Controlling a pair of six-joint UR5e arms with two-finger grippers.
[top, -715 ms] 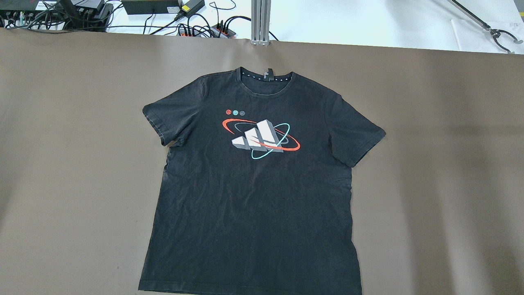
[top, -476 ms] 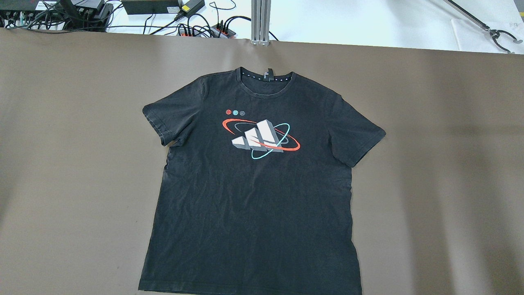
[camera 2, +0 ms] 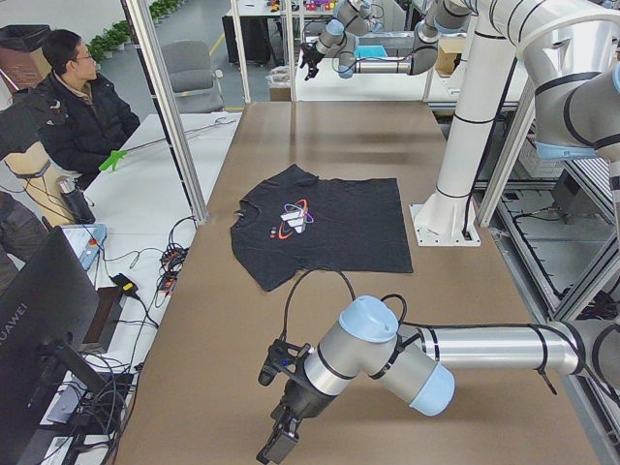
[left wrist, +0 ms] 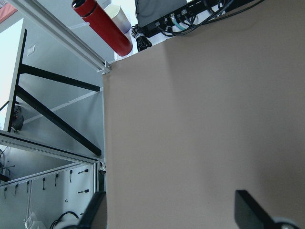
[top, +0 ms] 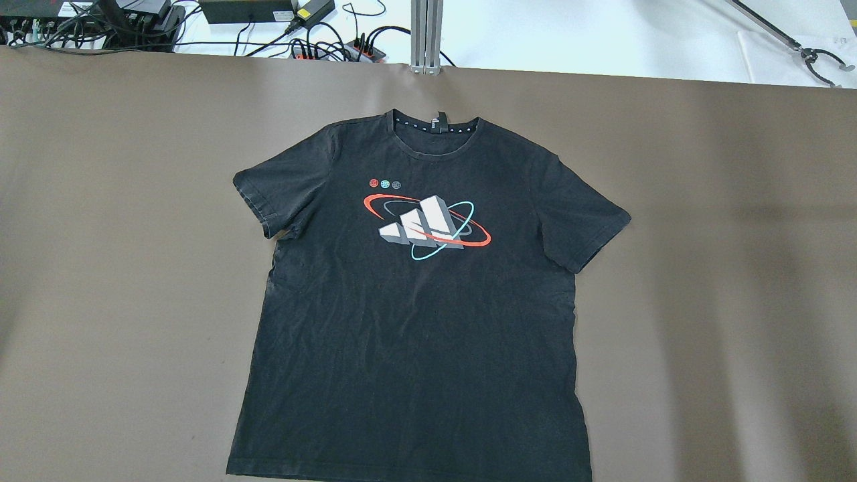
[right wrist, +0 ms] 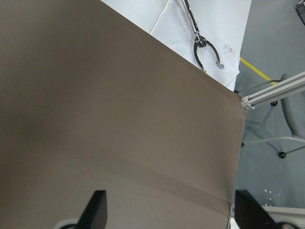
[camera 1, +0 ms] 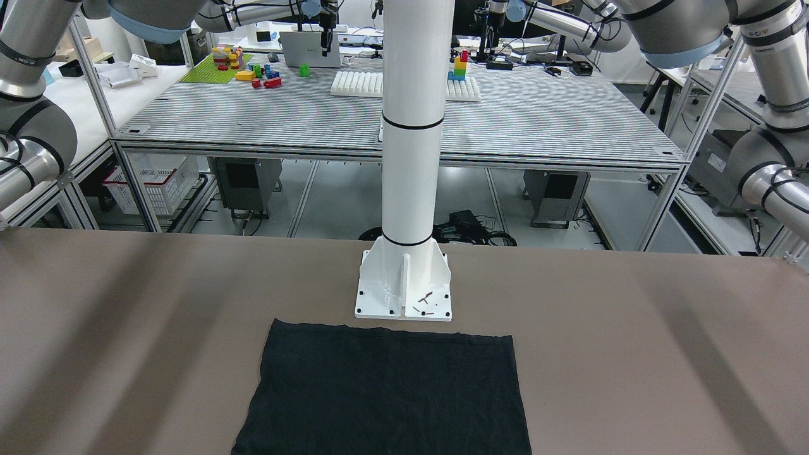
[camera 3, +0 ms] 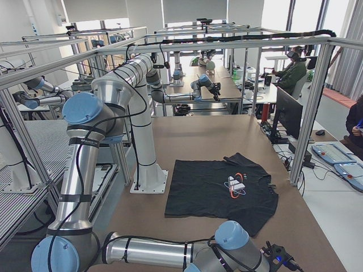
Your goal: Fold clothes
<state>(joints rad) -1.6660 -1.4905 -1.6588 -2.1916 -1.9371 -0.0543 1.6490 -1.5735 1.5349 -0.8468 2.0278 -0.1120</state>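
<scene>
1. Step in hand: pre-grasp, and no fold is made yet. The T-shirt lies flat and print-up in the middle of the table. Its collar points away from the robot and its hem sits just beside the base plate of the white pole.
2. Left gripper: jaws spread wide with nothing between them. It's over bare table near the left end, well apart from the shirt.
3. Right gripper: also spread wide and empty, over bare table near the right end.
4. Next move, my read: bring both arms in to the shirt's edges. The fabric is thin and flat on the table, so pinch low at an edge or sleeve and catch both layers.
5. Versus the earlier overhead frames, nothing has changed. The shirt is in the same spot with the same wrinkles, and no arm has entered that view.
</scene>
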